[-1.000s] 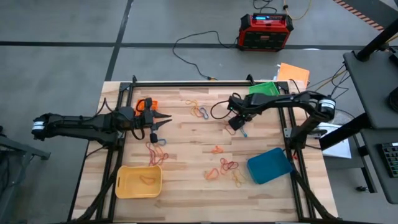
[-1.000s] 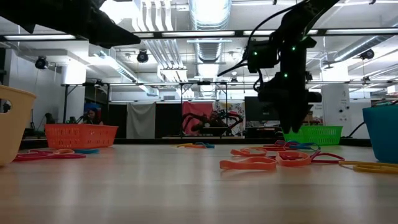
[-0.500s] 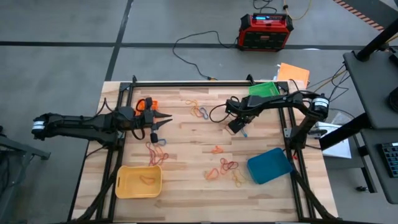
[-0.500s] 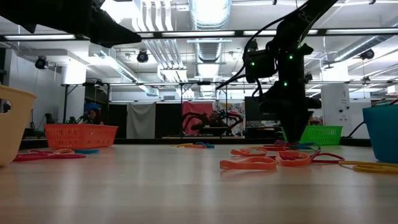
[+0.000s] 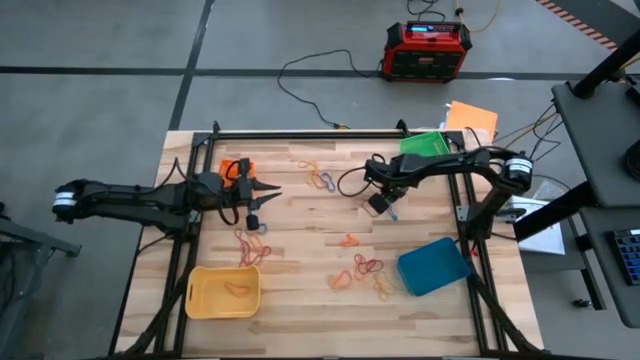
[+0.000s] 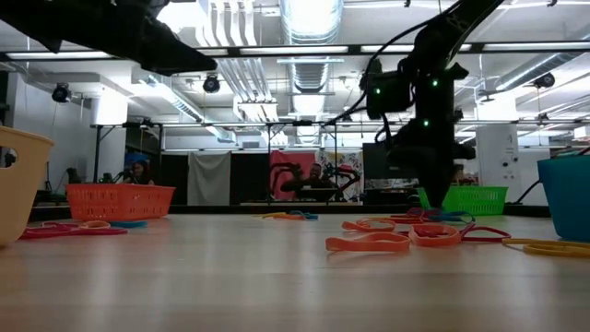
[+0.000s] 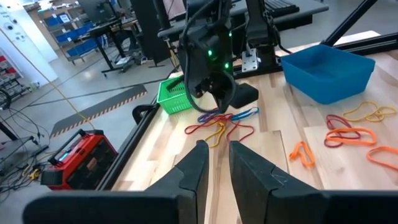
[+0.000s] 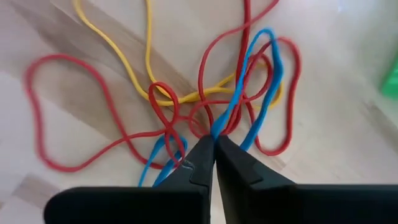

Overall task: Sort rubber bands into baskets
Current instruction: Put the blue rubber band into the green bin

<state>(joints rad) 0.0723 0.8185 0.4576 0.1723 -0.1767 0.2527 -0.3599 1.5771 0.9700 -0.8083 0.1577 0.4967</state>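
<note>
R gripper [image 8: 214,146] pinches a blue rubber band [image 8: 249,93] in a tangle near the green basket [image 5: 425,144].
R fingers [image 8: 239,171] are closed to a thin slit on the blue loop where it crosses red bands [image 8: 168,118] and a yellow band [image 8: 118,53], all lying on the table [image 5: 300,215] toward its far side, just beside the green basket. L gripper [image 5: 262,192] hovers over the table's left part near the orange basket [image 5: 232,166]; its fingers [image 7: 249,171] sit narrow, almost parallel, w/ nothing between. More rubber bands [image 5: 360,270] are scattered mid-table, between the yellow basket [image 5: 222,291] and blue basket [image 5: 433,265]; one orange band lies inside the yellow basket. Another small cluster [image 5: 318,180] lies near the far edge, and some bands [image 5: 250,245] lie just beyond the yellow basket.
</note>
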